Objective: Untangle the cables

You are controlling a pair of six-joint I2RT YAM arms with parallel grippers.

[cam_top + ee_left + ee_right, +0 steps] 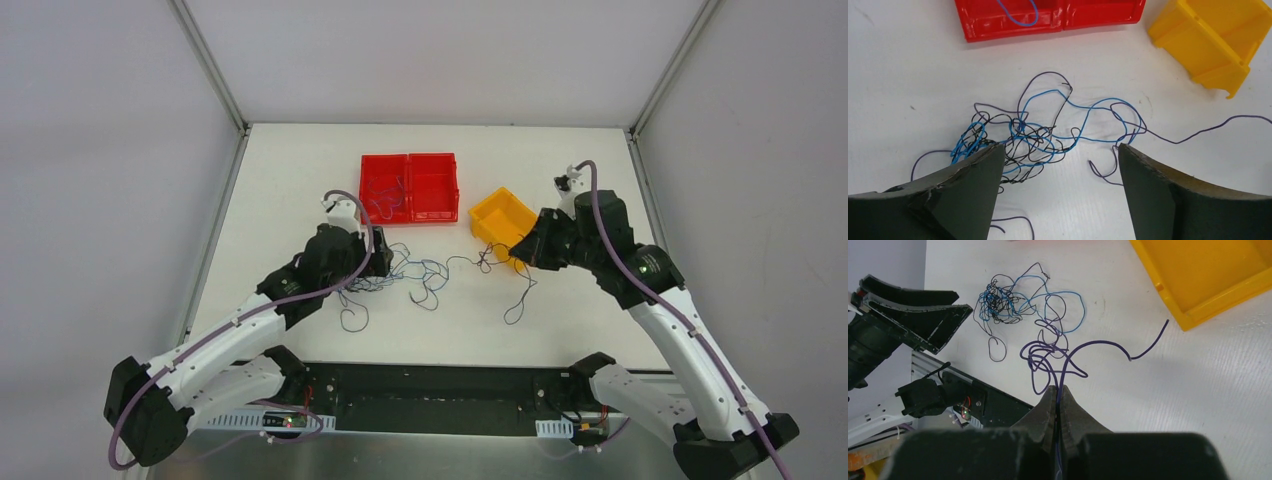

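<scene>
The left gripper (1059,150) stands released, its jaws wide apart, well above the left end of the cables (1023,135). These form a blue, black and purple knot on the white table (898,75), left of centre. The right gripper (1058,390) is clenched on a purple cable (1098,343) (its free end lies near the yellow bin (1198,285)), which coils on the table between that gripper and the knot. At the far side, a blue cable (1018,23) lies in the left compartment of the red bin (998,32).
</scene>
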